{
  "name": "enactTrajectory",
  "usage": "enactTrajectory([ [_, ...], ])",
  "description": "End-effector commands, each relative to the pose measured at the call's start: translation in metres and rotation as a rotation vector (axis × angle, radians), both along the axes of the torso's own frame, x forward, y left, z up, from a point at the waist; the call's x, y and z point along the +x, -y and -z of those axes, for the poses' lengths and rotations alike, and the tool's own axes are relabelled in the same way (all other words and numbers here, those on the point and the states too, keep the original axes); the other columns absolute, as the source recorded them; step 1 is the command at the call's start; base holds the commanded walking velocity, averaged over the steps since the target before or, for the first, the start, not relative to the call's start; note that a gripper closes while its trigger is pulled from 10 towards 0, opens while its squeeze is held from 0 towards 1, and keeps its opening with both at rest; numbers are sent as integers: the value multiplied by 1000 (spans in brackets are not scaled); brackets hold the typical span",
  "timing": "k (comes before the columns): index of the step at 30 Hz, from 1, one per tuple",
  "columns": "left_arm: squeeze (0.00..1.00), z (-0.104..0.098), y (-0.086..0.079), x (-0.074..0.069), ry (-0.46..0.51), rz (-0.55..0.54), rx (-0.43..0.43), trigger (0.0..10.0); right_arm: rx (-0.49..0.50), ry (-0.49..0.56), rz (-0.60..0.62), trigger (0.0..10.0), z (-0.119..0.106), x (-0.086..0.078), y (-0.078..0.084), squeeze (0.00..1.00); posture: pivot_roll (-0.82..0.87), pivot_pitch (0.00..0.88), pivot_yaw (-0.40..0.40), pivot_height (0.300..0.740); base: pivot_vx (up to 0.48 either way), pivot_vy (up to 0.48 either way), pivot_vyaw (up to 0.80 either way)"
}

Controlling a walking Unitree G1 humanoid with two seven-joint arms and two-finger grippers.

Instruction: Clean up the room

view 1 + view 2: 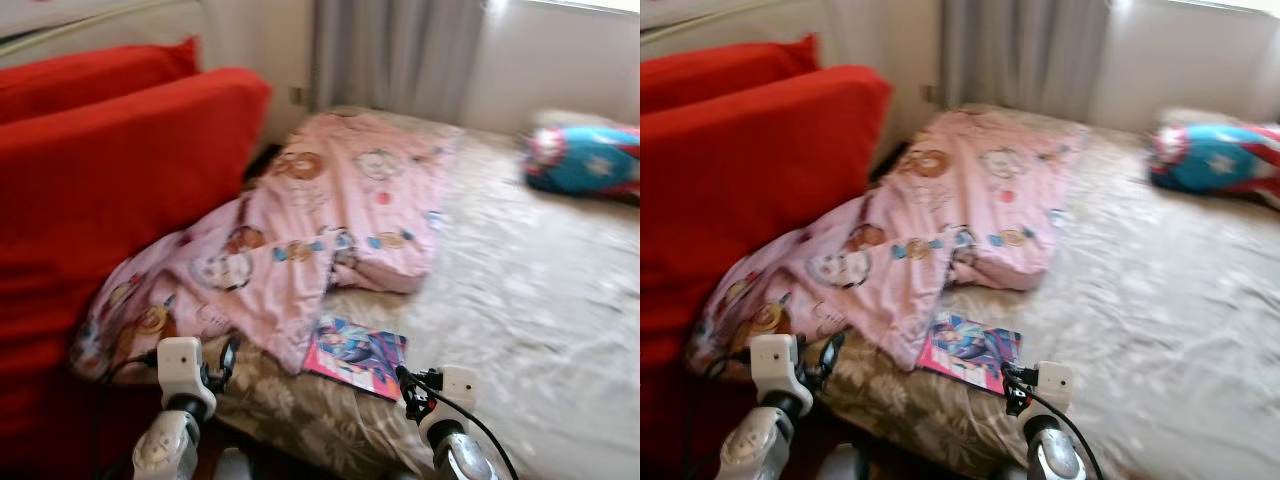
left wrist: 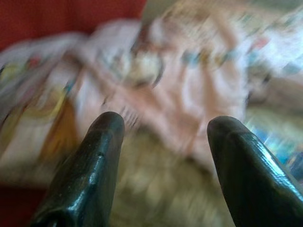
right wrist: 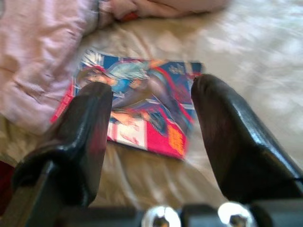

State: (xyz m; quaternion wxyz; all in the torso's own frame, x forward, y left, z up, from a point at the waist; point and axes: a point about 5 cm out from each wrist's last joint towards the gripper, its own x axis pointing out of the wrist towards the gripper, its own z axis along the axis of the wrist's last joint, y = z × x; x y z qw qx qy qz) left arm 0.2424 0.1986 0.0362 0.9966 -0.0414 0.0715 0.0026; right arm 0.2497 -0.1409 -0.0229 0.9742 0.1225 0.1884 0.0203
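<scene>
- The right gripper (image 3: 151, 101) hangs with its two black fingers spread apart and nothing between them; just ahead of the fingertips a thin, glossy comic book with a red-and-blue cover (image 3: 137, 111) lies flat on the beige patterned bedspread (image 1: 520, 300).
- The left gripper (image 2: 163, 125) is likewise released, fingers wide and empty, pointed at a crumpled pink blanket printed with cartoon characters (image 1: 300, 230), which lies just beyond its tips.
- One edge of the blanket lies beside the comic book, on the side toward the left gripper.
- Beside the left gripper stands a big red cushioned sofa back (image 1: 110, 180).
- Far ahead of the right gripper, well apart from the book, a blue-and-red star-printed pillow (image 1: 585, 160) rests near the wall.
</scene>
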Motion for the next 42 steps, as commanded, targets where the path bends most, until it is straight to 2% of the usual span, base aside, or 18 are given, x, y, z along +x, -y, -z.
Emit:
enactTrajectory([
  [1,0,0,0,2,-10,2,-10,10000,-5,-36,-8,10000,5,-4,-2,0,93,51,-50,649,0,0,0],
  [4,0,0,2,3,-10,7,-10,10000,4,-21,-11,10000,4,-3,-2,0,91,47,-48,629,0,0,0],
  [8,0,0,2,3,-12,10,-10,10000,20,2,6,10000,2,-1,-2,0,93,38,-46,629,0,0,0],
  [15,0,0,1,3,-14,14,-9,10000,-4,-42,-14,10000,6,-2,-4,0,93,31,-43,629,0,0,0],
  [17,0,0,1,3,-14,15,-8,10000,-2,-38,-15,10000,6,-2,-5,0,95,27,-42,609,0,0,0],
  [20,0,0,1,4,-13,14,-8,10000,17,-6,-6,10000,3,-1,-5,0,95,27,-42,609,0,0,0],
  [36,0,2,2,3,-30,20,-15,10000,15,-47,-44,10000,7,-1,-7,0,98,39,-46,609,0,0,0],
  [42,0,2,2,3,-29,21,-17,10000,-12,-7,-82,10000,3,0,-10,0,98,43,-47,609,0,0,228],
])
